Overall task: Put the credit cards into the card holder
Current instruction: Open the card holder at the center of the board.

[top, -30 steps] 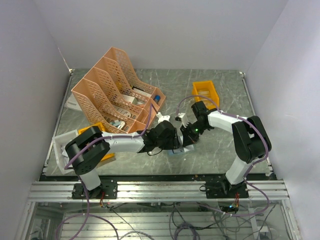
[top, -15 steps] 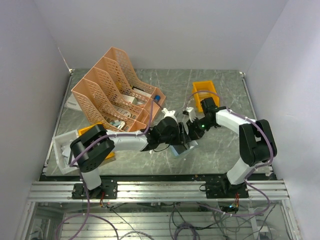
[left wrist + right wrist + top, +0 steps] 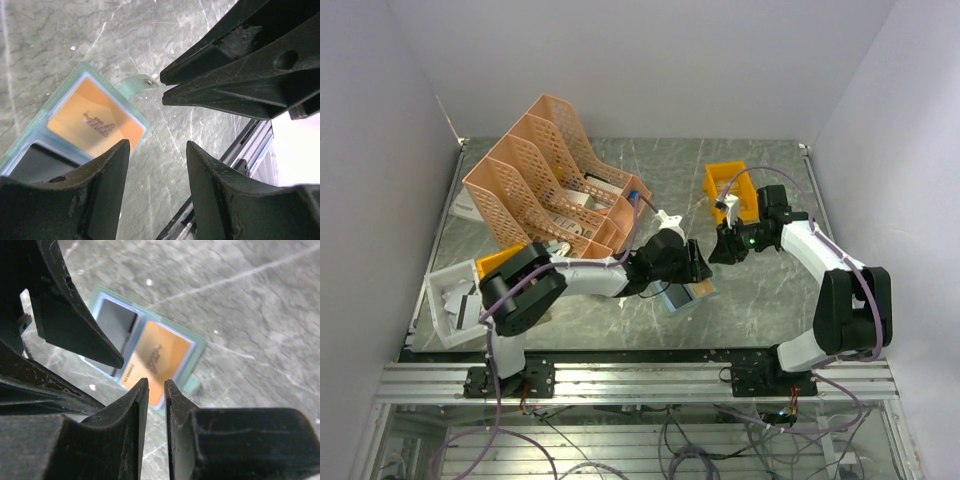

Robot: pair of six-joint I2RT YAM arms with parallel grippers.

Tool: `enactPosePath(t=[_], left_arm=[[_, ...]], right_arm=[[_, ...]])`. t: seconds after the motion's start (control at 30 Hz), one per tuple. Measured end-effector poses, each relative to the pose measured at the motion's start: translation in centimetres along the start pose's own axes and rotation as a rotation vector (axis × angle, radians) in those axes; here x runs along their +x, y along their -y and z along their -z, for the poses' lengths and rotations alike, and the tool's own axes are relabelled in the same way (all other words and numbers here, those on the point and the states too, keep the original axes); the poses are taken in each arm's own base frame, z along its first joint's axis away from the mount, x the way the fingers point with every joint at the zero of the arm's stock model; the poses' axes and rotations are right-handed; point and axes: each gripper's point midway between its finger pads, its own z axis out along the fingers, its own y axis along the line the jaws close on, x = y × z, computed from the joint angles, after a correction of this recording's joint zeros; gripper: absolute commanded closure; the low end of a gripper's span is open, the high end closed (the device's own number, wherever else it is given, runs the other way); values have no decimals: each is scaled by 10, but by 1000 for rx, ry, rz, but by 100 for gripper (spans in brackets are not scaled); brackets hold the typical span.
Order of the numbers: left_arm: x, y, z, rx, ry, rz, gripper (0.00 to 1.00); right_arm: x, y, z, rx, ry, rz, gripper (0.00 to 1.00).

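Card holder: the card holder (image 3: 682, 298) lies spread open, pockets up, flat on the table (image 3: 770, 290).
Cards: an orange card (image 3: 94, 120) sits in the holder's pocket on the side of the snap tab (image 3: 136, 83). The dark pocket (image 3: 117, 326) beside it holds either a dark card or only lining; the view is too blurred to tell. No loose cards can be made out near the holder.
Left gripper: the left gripper (image 3: 158, 150) hovers just above the holder's snap-tab edge, jaws well apart, with nothing between them.
Right gripper: the right gripper (image 3: 156, 384) hangs raised, just beyond the holder's far right side, jaws a narrow slit apart and empty.
Handling: a card looks light, stiff and slick, so it is best pinched across a free short edge. The holder seems soft and light and would probably slide, so it wants pinning at an outer rim, clear of the pockets.
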Motion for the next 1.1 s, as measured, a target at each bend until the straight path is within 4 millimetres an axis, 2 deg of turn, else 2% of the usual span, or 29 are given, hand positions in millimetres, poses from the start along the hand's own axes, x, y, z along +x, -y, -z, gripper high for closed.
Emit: enactPosePath(t=[0.07, 0.13, 0.27, 0.33, 0.43, 0.53, 0.6, 0.77, 1.1], left_arm=[[-7, 1, 12, -4, 34, -22, 41], [-13, -1, 34, -15, 71, -38, 40], [-25, -7, 78, -32, 162, -42, 40], [-24, -16, 94, -43, 188, -32, 40], [-12, -34, 105, -63, 196, -3, 41], [5, -56, 108, -98, 175, 28, 44], [13, -65, 108, -114, 163, 47, 46], [14, -64, 100, -91, 168, 79, 49], [32, -79, 82, -121, 118, 115, 54]], right_arm=[[-6, -9, -1, -39, 26, 27, 80], [-7, -20, -7, -83, 26, 50, 81], [1, -40, -29, -170, -30, 64, 81], [11, -48, -42, -207, -76, 60, 81], [22, -56, -55, -236, -134, 62, 82], [31, -63, -65, -253, -178, 67, 97], [38, -65, -71, -263, -209, 59, 100], [50, -62, -77, -257, -257, 32, 100], [53, -57, -81, -229, -286, 20, 100]])
